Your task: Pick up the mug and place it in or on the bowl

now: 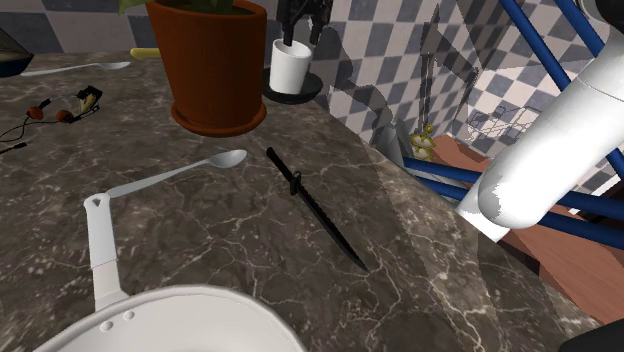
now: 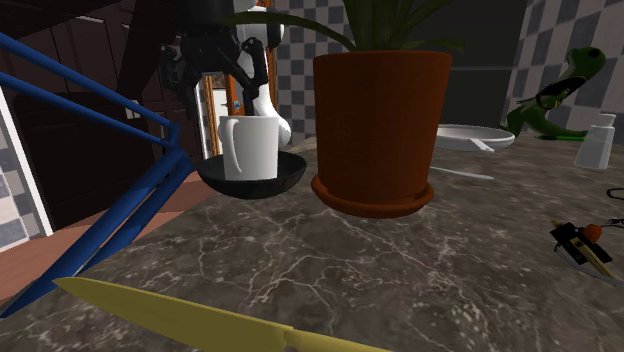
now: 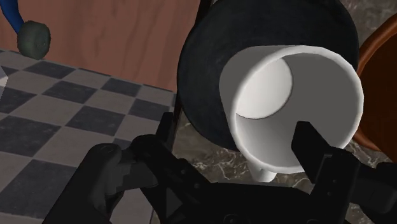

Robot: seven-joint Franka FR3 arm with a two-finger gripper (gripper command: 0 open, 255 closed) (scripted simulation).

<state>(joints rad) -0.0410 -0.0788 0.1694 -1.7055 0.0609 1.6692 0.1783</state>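
- Wrist view showed the white mug [image 3: 292, 108] standing upright inside the black bowl [image 3: 203, 83], its open mouth facing the camera.
- Shoulder view placed the mug [image 1: 290, 68] and bowl [image 1: 314, 86] at the far end of the dark marble countertop [image 1: 250, 260], close to the counter's edge on that view's right.
- The gripper [image 3: 234, 127] hung just above the mug with its jaws wide apart. One finger stood clear outside the mug's wall, beyond the bowl's edge. The other crossed the rim on the opposite side, and I could not tell whether it touched.
- In the shoulder view the gripper [image 1: 301, 38] sat straight over the mug's rim.
- A terracotta plant pot [image 1: 215, 65] stood just beside the bowl on the shoulder view's left, leaving only a narrow gap there.
- Past the counter's edge near the bowl lay blue frame bars [image 1: 540, 60] and a checkered wall [image 1: 380, 50].
- Nearer the stand, the counter held a black knife [image 1: 315, 205], a pale spoon [image 1: 190, 170] and a white pan [image 1: 150, 320], all well apart from the bowl.
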